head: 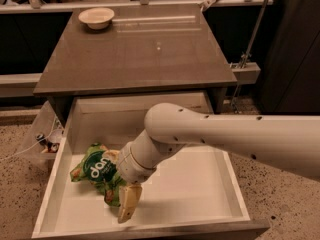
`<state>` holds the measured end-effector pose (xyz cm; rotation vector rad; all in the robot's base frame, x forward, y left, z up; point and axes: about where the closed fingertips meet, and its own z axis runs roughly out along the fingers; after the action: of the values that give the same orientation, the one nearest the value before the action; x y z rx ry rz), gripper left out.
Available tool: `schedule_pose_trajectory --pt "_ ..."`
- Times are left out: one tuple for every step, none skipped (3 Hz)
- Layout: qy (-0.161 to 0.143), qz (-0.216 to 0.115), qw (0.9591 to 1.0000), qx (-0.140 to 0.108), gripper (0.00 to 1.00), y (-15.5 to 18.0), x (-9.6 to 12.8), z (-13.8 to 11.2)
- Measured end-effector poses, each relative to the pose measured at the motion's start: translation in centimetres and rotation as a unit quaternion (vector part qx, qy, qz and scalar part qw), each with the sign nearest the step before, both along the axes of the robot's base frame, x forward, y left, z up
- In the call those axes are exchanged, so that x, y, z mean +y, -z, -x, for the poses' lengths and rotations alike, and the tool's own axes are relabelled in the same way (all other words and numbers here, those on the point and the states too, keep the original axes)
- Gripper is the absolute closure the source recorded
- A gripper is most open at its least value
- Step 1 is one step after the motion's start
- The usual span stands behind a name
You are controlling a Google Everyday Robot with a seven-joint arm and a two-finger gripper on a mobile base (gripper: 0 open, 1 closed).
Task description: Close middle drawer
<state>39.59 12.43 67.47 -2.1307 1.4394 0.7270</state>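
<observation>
Off-white walls and floor mark the middle drawer point(200, 186), which is pulled far out of the cabinet and fills the lower half of the frame. Its grey-brown front panel point(165, 231) lies along the bottom edge. The gripper point(126, 198) is down inside the drawer at lower left. It is just beside a green snack bag point(94, 170), possibly touching it. The gripper is wide open, not clamped on anything. The pale arm point(230, 134) comes in from the right and crosses over the drawer's right wall.

The main risk, as I judge it, is that the gripper sits inside the box, not against the front panel. A push from there would press on the bag or the floor. That could crush or drag the bag without moving the drawer. If the drawer does slide in while the arm is low, the wrist could get caught between the drawer and the edge of the glossy surface point(140, 59) above it. The bag also looks puffy. If it rides up, it could snag under that edge and stop the drawer short. An off-centre push on the panel could skew the wide drawer on its runners. The bowl point(96, 18) at the upper left of the frame sits well clear of all this.
</observation>
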Motion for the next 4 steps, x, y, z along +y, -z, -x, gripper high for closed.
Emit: schedule_pose_trajectory --pt "-0.005 0.01 0.9997 -0.022 0.0 1.1 2.0 0.9" --pt "-0.005 0.01 0.9997 -0.022 0.0 1.1 2.0 0.9" --pt "0.025 0.022 0.9992 -0.02 0.0 1.8 1.9 0.1" --pt "0.061 0.034 0.9974 -0.021 0.0 2.6 1.6 -1.7"
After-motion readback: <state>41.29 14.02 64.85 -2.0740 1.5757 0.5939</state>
